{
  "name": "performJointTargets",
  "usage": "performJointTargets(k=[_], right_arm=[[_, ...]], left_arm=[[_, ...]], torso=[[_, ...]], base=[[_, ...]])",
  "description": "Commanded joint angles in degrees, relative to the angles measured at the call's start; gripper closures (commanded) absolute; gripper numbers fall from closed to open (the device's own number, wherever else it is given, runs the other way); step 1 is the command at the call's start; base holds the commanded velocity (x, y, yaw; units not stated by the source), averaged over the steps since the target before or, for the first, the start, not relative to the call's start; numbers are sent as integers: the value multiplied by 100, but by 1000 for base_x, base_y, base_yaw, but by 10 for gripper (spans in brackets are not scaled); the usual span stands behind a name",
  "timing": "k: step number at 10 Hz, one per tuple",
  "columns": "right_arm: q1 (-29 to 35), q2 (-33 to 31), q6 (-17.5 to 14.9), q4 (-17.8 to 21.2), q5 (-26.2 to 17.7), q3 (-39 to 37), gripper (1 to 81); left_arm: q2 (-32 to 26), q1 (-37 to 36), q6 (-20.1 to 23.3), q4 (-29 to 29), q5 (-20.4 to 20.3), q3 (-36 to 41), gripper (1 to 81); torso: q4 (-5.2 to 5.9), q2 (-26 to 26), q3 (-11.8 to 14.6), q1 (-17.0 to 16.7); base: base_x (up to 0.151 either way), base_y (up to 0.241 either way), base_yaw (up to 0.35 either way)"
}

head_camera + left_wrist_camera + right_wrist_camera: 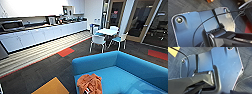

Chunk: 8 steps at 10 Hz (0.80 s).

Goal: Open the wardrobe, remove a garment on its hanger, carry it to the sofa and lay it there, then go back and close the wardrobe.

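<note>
The rust-orange garment (89,83) lies crumpled on the seat of the bright blue sofa (130,67), near the sofa's left arm, at the lower edge of the head view. I cannot make out the hanger in the folds. Nothing is touching the garment. In the left wrist view, dark parts of my left gripper (224,38) hang over dark grey carpet. In the right wrist view, my right gripper (199,87) is also over grey carpet, with a yellow patch (173,50) of floor at one corner.
A long counter with white cabinets (37,35) runs along the left wall. A white table (107,31) with white chairs (98,41) stands beyond the sofa, and glass doors (140,20) are behind it. A yellow floor panel (51,87) lies left of the sofa.
</note>
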Motion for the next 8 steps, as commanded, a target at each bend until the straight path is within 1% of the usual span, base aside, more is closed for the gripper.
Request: performJointTargets(k=[1,5,8], right_arm=[[131,36,-21,-22,-347,48,10],[175,44,-48,-13,-356,48,10],[192,35,-48,-4,-356,30,10]], left_arm=[[43,-207,60,245,192,-20,10],[333,-92,69,429,200,-381,10],[394,-23,69,508,297,-381,10]], torso=[[0,0,0,0],[0,0,0,-1],[0,0,0,-1]], base=[[0,0,341],[0,0,342],[0,0,343]])
